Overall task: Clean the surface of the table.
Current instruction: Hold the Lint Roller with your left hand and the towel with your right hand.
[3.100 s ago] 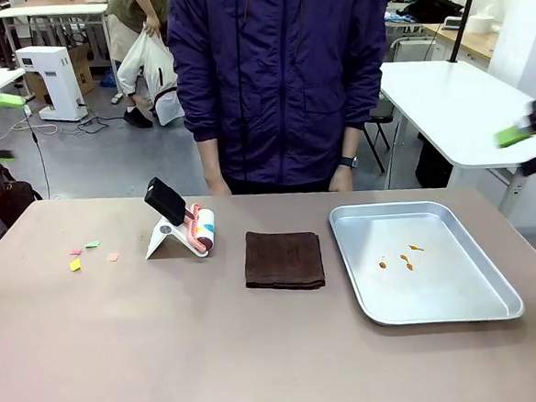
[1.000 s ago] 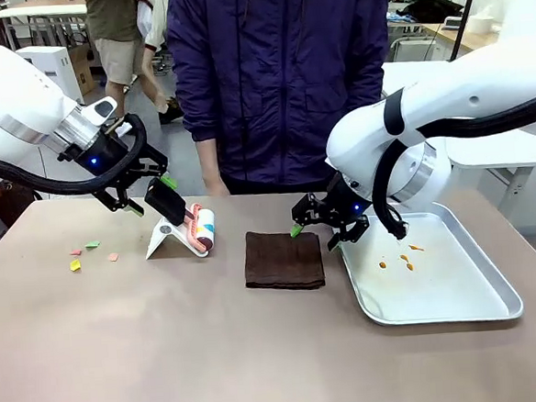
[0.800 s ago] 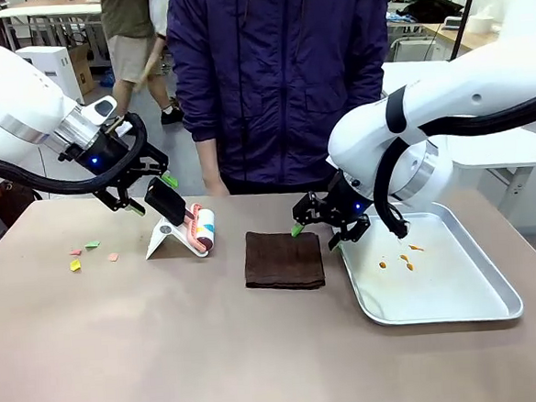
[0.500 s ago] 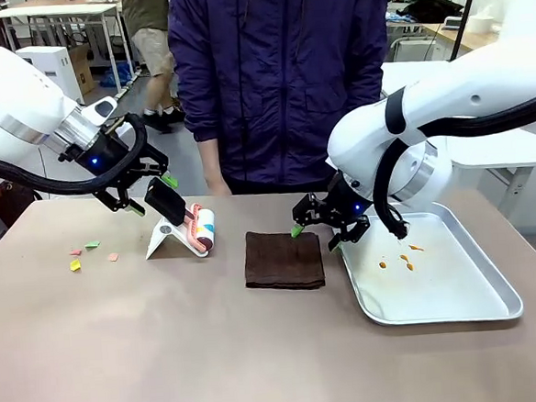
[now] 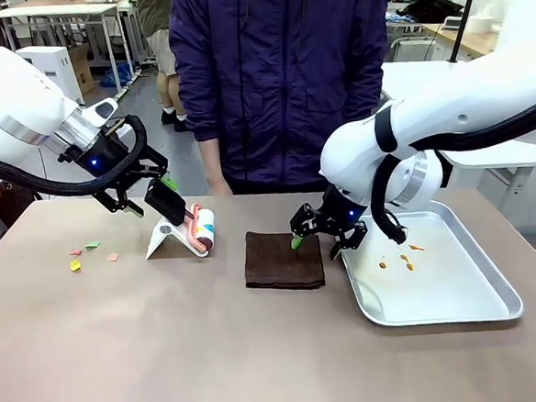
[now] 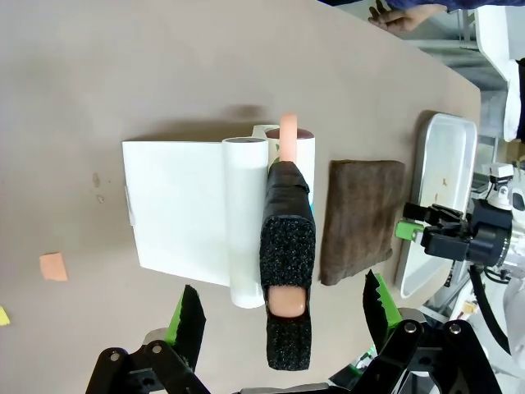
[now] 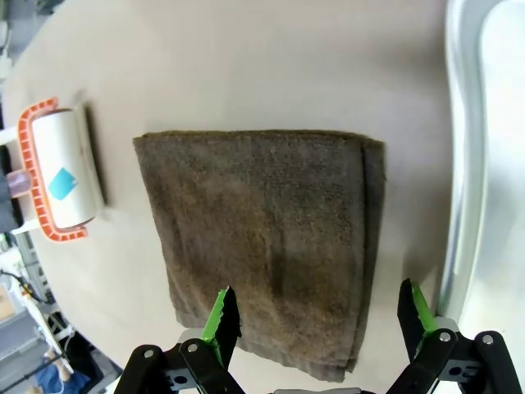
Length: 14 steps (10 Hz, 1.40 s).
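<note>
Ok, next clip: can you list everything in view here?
table: one, brownish-taupe, under everything
cloth: one, dark brown, folded, table centre
tray: one, silver, right of cloth
orange bits: few, in the tray
lint roller: one, black handle, left of cloth
white stand: one, under the roller
paper scraps: four, yellow, green, pink, far left
person: one, dark blue jacket, far side
left gripper: open, astride roller handle
right gripper: open, over the cloth

Table (image 5: 214,352) — roller (image 5: 196,229) left, cloth (image 5: 284,260) middle, tray (image 5: 440,286) right
</note>
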Available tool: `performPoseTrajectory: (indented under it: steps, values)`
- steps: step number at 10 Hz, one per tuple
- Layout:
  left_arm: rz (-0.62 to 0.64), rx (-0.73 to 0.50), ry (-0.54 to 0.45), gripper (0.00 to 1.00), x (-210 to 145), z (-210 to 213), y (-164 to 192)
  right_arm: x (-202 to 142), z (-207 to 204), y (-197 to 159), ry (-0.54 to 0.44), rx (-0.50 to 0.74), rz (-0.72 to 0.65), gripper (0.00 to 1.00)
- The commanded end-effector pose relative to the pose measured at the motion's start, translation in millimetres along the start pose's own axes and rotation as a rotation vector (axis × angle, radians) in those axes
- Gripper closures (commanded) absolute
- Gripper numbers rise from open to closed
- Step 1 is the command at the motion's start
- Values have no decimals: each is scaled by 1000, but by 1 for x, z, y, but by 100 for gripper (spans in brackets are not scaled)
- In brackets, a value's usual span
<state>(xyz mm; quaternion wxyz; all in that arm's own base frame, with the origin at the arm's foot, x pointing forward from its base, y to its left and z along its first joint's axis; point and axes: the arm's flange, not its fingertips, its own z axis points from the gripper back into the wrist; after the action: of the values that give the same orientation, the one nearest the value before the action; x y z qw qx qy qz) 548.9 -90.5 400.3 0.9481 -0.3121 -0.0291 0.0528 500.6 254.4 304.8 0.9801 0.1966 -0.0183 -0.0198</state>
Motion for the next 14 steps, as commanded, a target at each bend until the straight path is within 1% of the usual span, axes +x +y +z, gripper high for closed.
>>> performPoseTrajectory:
  steps: [1,7,11,13,14]
  values:
    - [-17,6,0,0,-2,-2,-9,14,1,22,15,-55,1,0]
    - [-22,5,13,0,-1,-7,-15,20,-21,42,35,-186,6,0]
    - [-16,26,25,0,0,-11,-15,24,-25,42,49,-191,15,0]
    - [-18,24,11,0,1,-12,-15,25,-26,42,53,-173,27,0]
    - [-18,28,-3,24,1,-12,-16,24,-26,42,60,-165,48,21]
